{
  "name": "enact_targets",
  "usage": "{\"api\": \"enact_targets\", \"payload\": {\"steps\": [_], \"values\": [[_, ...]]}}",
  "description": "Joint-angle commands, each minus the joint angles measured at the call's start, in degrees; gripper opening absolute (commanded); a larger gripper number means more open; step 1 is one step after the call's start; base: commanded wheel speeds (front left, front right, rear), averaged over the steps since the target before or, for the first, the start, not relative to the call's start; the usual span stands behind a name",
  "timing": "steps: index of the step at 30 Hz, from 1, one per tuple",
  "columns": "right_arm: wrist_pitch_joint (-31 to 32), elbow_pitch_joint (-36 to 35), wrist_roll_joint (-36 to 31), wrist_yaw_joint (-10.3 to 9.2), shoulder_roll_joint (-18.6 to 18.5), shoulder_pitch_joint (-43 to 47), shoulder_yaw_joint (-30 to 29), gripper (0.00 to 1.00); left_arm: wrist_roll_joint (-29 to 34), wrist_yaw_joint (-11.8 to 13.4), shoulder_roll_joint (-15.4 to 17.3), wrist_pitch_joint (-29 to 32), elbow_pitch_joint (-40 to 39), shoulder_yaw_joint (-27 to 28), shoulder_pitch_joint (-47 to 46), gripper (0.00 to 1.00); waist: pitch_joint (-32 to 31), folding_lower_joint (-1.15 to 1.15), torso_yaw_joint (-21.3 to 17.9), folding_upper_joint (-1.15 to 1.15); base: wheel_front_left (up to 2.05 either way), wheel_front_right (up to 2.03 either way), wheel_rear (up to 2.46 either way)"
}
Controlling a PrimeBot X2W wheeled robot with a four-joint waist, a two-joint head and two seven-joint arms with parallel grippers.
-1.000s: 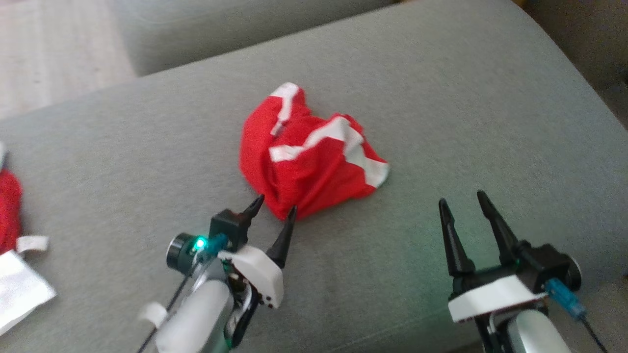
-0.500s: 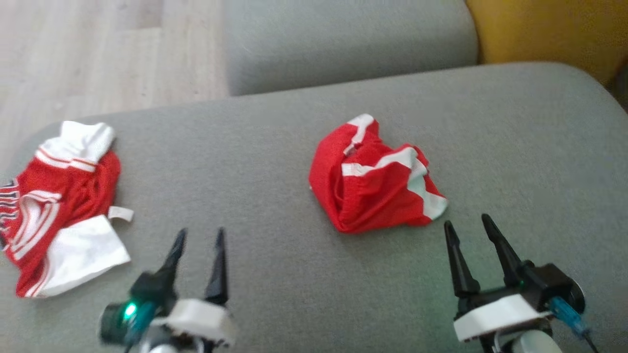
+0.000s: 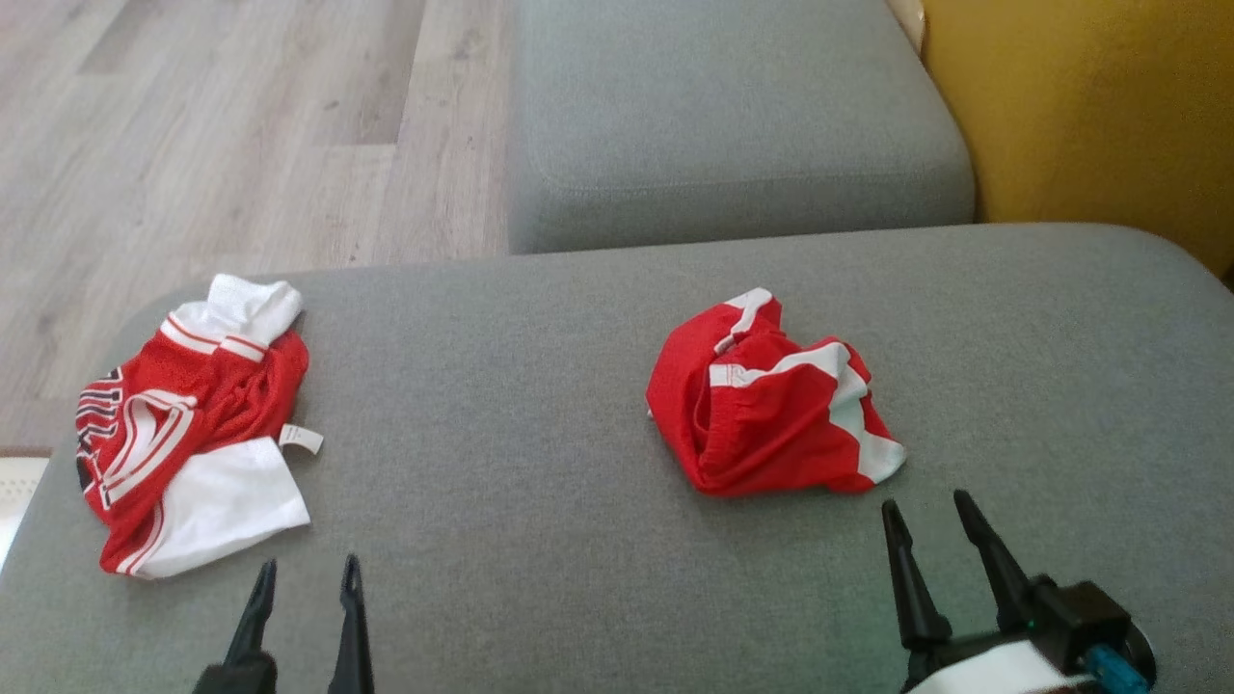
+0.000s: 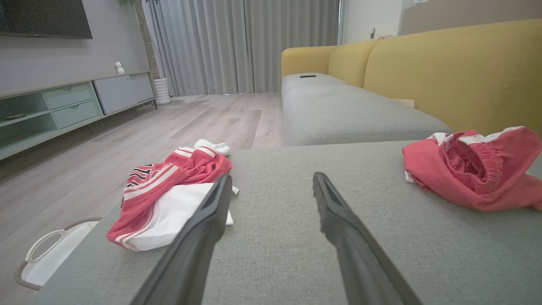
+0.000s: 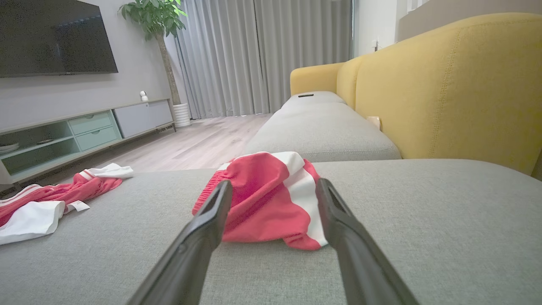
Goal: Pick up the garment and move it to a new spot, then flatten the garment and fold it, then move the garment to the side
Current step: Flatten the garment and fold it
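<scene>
Jersey (image 3: 193, 424) sits far left, untouched. I've backed the left tool (image 3: 308, 562) off the garment (image 3: 771, 405); it's spread, empty. Garment lies crumpled on the cushion (image 3: 501, 405), right of centre. Right tool (image 3: 924, 501) is spread, near it. Drop looks done; flattening next.

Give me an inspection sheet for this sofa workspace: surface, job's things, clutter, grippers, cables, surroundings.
Surface: grey sofa cushion, flat, bare between the two garments.
Job's things: red shorts, crumpled and unfolded, lying centre-right.
Clutter: red and white jersey, bunched near the cushion's left edge, tag showing.
Grippers: left gripper and right gripper both have jaws open and empty, touching no garment; the right one points at the shorts.
Cables: blue plug at the right gripper's base; otherwise nothing seen.
Surroundings: wood floor, yellow sofa back, TV cabinet, white basket on the floor.
</scene>
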Motion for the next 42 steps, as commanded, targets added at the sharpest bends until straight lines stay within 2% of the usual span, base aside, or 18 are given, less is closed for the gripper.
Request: {"api": "enact_targets", "payload": {"steps": [1, 18, 42], "values": [[-0.22, -1.9, 0.43, 0.39, -0.17, -0.91, 1.5, 1.0, -0.03, 0.29, -0.36, -0.7, -2.83, 2.65, -1.51, 1.0, -0.85, 0.0, -0.03, 0.0, 0.0, 0.0, 0.0], [-0.22, -1.5, 0.76, 0.39, -0.17, 0.8, 2.38, 1.0, 0.71, -1.65, -1.57, -0.7, -2.65, 2.69, 0.3, 1.0, -2.42, 0.0, -0.02, 0.0, 0.0, 0.0, 0.0], [-0.22, -0.96, 0.91, 0.39, -0.17, 0.63, 3.05, 1.0, 1.95, -2.02, -1.98, -0.7, -2.01, 3.33, -0.31, 1.0, -2.4, 0.0, -0.24, 0.0, 0.0, 0.0, 0.0]]}}
